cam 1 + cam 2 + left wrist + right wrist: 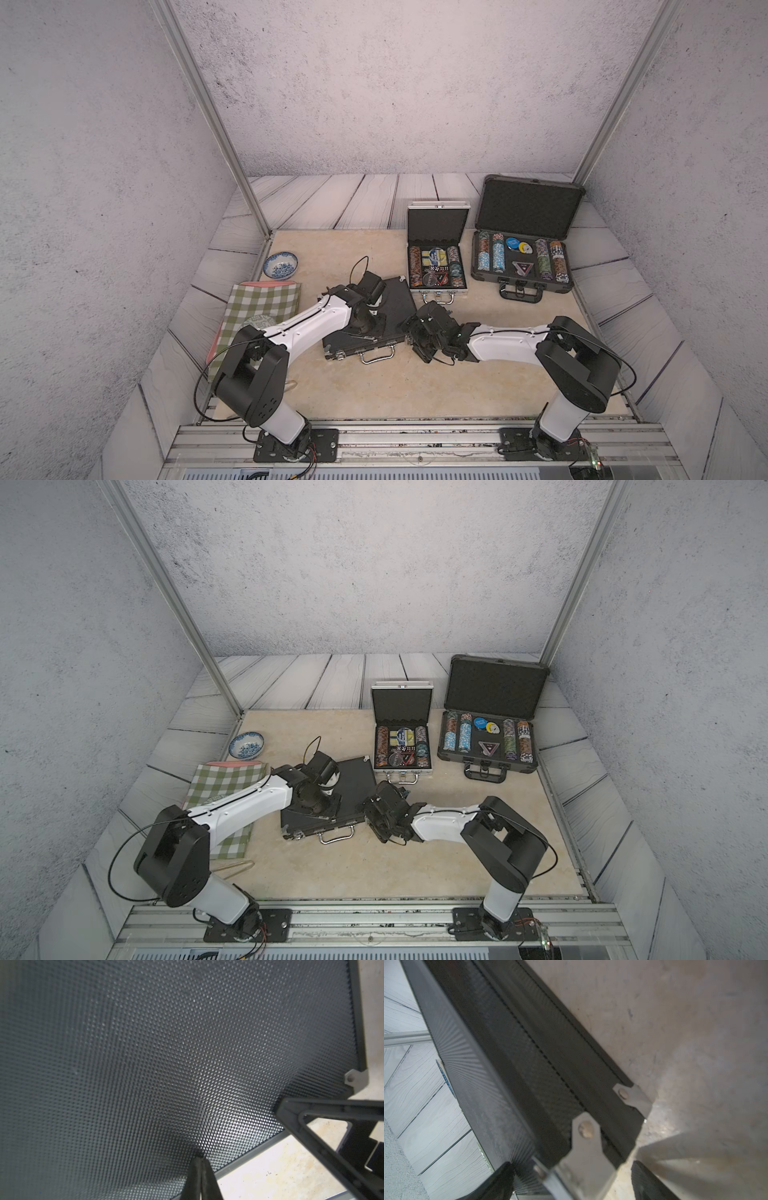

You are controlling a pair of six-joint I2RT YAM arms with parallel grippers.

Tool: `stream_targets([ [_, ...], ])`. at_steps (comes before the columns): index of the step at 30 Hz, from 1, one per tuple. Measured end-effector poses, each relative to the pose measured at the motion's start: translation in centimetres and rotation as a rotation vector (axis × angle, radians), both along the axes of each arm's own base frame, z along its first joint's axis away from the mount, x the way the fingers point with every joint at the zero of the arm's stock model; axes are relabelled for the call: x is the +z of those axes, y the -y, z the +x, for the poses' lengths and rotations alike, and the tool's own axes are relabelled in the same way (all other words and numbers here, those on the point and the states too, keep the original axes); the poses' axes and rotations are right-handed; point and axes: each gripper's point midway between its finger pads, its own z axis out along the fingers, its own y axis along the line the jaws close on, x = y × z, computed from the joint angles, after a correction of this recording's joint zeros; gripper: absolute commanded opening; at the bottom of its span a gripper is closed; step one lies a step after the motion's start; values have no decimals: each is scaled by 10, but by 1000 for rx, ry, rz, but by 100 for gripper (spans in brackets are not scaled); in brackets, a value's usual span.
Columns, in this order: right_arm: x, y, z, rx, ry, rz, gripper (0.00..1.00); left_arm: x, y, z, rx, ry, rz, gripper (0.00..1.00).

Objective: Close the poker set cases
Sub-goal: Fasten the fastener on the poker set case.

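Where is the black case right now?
In both top views the black case lies left of centre on the table, between the checked cloth and the silver case, under the left pincer.

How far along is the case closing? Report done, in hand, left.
Done: the black case lies with lid down. In hand: the shut left gripper presses that lid; the open right gripper straddles its corner. Left: the silver case and the dark-grey case stand open.

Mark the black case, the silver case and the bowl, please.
black case (398, 301), in a top view, on its bare top panel.
silver case (437, 225), in a top view, on the upright lid's foam lining.
bowl (281, 264), in a top view, on its patterned inside.
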Motion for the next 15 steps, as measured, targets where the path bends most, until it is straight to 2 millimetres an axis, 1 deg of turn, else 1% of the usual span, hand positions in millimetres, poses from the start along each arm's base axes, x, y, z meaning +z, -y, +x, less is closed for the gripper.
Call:
stream_targets([
  [5, 1, -2, 0, -9, -5, 7, 88, 0, 0, 0, 0, 1, 1, 7],
  [13, 2, -1, 3, -32, -8, 16, 83, 0, -1, 0, 1, 5, -1, 6],
  [15, 0, -2, 3, -37, -11, 16, 82, 0, -1, 0, 1, 6, -1, 6],
])
